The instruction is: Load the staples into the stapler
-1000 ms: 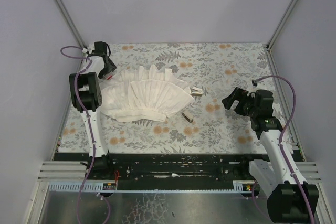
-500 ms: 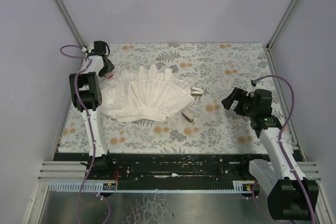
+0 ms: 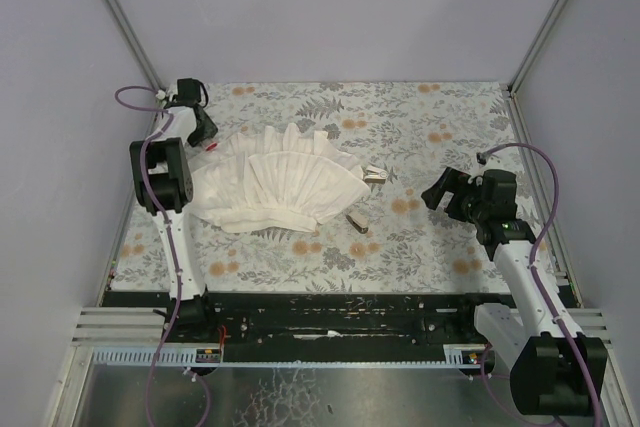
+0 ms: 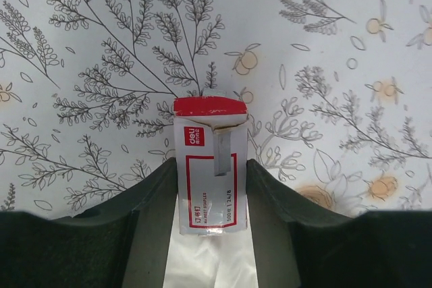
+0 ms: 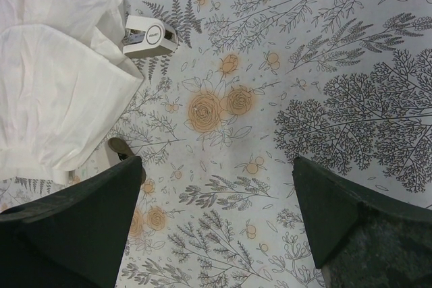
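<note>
My right claw (image 5: 216, 166) hangs with its fingers spread wide over the flowered bench (image 5: 351, 45). The white pleated cloth (image 5: 54, 79) fills the upper left, and a small pale slotted device sits against its edge. Below the cloth I see the stapler (image 5: 121, 146), only its rounded end showing beside one finger.

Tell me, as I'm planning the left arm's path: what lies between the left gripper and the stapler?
The cloth fills that stretch, from the left gripper, which clasps the box, almost to the stapler; the top view shows it.
</note>
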`<action>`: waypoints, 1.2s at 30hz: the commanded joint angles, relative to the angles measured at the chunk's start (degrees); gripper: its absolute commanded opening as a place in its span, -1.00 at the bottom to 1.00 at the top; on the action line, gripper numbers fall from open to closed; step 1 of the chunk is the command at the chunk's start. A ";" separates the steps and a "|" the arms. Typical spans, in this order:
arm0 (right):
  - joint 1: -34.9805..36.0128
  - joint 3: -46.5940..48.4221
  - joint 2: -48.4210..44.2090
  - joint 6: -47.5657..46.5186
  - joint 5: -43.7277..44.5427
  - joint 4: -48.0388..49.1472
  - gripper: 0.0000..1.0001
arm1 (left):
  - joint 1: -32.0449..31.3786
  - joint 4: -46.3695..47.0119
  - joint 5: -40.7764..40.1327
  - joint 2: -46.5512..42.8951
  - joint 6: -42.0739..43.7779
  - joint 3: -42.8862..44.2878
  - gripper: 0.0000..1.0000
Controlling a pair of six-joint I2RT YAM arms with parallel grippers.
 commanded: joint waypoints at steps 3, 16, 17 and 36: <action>0.38 3.02 0.29 -1.00 -2.70 2.21 0.99 | 0.55 3.19 4.40 -8.89 0.71 -3.54 -0.18; 0.38 2.06 1.83 -0.87 -8.01 4.39 0.99 | -15.55 8.46 14.53 -39.61 3.58 -35.81 -0.17; 0.38 1.98 2.04 -0.92 -8.40 4.63 0.99 | -18.78 8.28 14.25 -41.48 4.52 -37.97 -0.17; 0.38 1.89 4.54 -0.87 -9.82 5.14 0.99 | -48.16 4.83 12.81 -47.80 14.14 -50.80 -0.19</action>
